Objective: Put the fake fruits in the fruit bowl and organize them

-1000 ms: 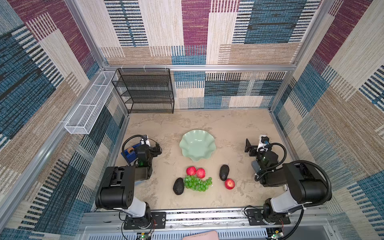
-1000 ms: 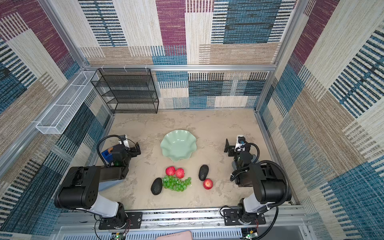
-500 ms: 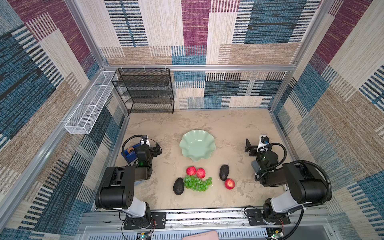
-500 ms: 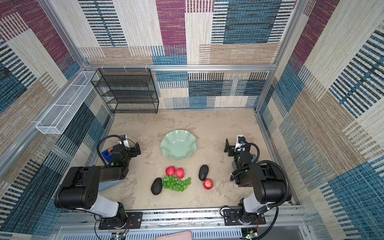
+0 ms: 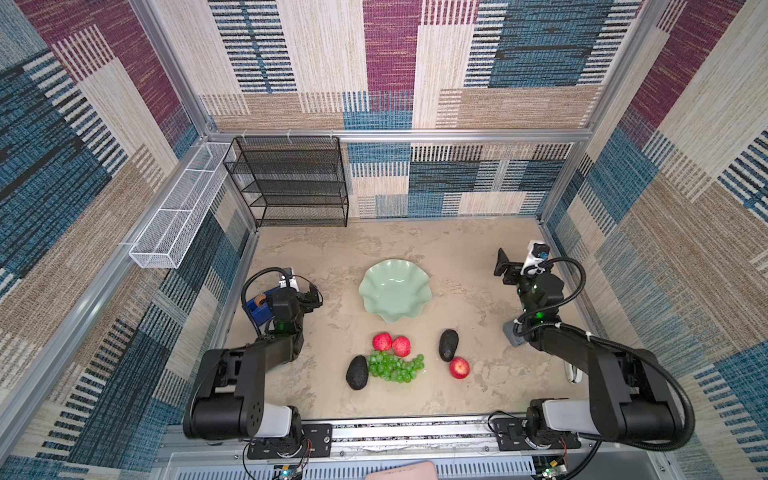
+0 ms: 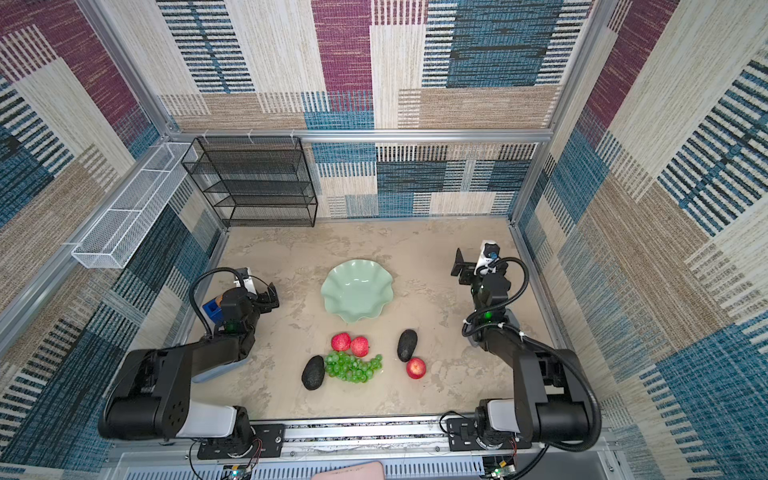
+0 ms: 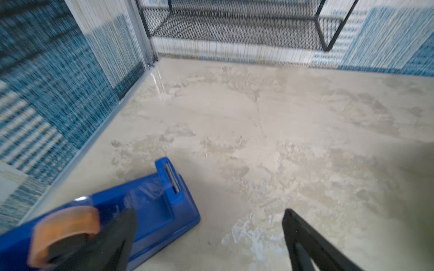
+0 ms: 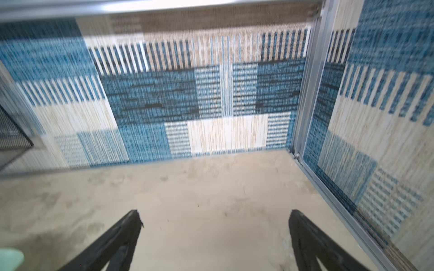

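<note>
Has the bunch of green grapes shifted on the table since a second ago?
No. The green grapes lie in the same spot in front of the fruit bowl, still beside the left avocado.

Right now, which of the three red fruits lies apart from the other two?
The lone red fruit beside the right-hand avocado, right of the grapes. The other two sit side by side between the grapes and the bowl.
</note>
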Available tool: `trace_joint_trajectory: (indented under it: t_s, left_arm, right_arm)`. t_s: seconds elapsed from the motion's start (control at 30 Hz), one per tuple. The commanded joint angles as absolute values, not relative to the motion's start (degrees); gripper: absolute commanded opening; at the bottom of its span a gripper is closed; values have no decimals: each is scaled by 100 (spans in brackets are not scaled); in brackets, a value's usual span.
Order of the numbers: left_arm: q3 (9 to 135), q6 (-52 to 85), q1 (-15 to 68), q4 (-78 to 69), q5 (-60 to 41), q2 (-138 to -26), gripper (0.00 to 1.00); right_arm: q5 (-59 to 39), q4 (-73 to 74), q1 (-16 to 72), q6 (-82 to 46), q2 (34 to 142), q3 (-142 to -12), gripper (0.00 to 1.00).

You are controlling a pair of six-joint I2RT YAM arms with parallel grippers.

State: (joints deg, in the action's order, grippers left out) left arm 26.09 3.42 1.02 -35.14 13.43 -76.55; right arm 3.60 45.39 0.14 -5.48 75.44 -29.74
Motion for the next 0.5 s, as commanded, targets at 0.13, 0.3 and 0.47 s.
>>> trace_joint_trajectory:
  t_s: [0.13,0.3,0.47]
  left_arm:
    - [3936,1787,113,-386,812,-5413,99]
    - [4226,1758,107,1377,1049,-4501,99]
    - [4334,2008,114,2524,1303,-4081,99]
  right_arm:
    - [-1586,2031,19,-2113,7500,-3574,100]
    - [-1159,365,588,-1941,7059,-3784,100]
    - [82,-1417,1973,-1966,6748,-3987,98]
